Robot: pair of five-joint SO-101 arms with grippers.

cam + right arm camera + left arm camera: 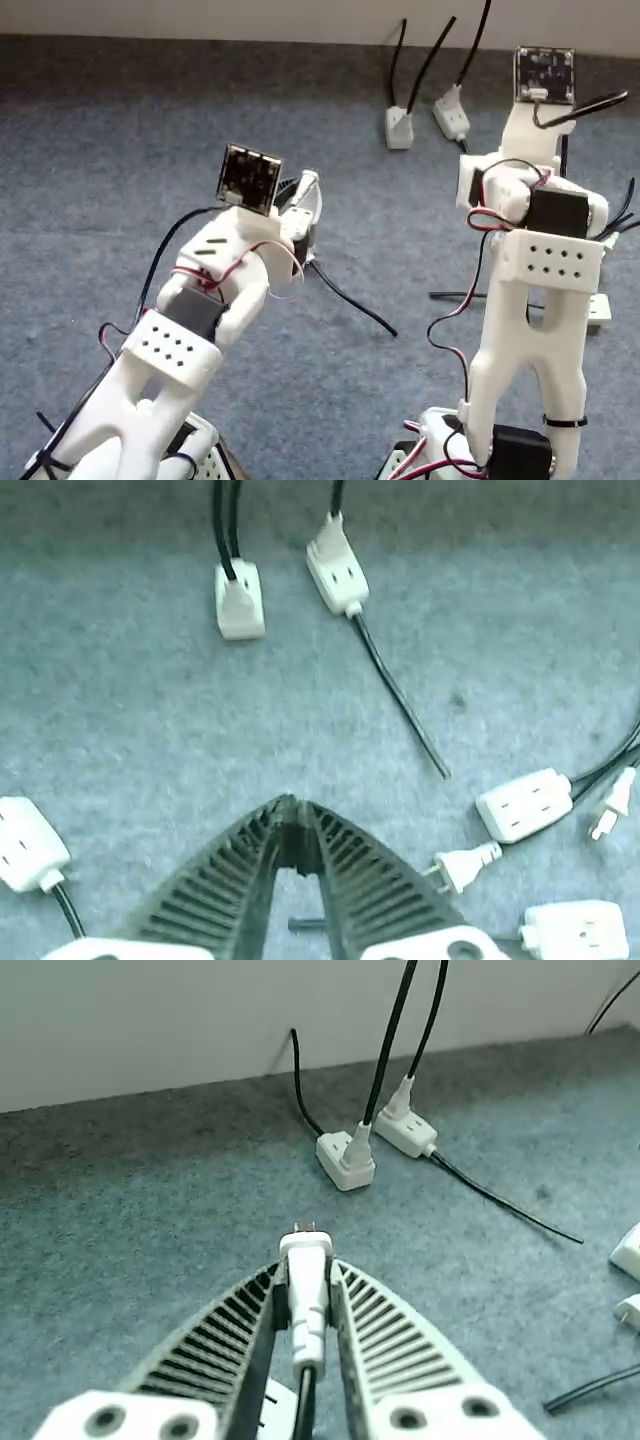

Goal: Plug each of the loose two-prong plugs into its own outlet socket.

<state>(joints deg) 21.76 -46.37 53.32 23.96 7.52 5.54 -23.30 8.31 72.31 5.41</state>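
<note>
My left gripper (305, 1265) is shut on a white two-prong plug (307, 1295), prongs pointing forward and black cord trailing back. It hangs above the carpet, short of two white outlet sockets (344, 1163) (408, 1135) by the wall, each with a corded plug in it. In the high view this gripper (305, 205) is left of centre and the two sockets (399, 127) (452, 112) lie at the back. My right gripper (292, 820) is shut on nothing above the carpet. Loose plugs (465, 864) (610, 816) lie beside it, close to a free socket (520, 805).
More white sockets lie on the grey carpet (580, 930) (25, 845). Black cords (400, 700) (355, 300) run across the floor. The right arm (535, 290) stands tall at the right, with a socket (598, 310) behind it. The wall (200, 1020) bounds the far side.
</note>
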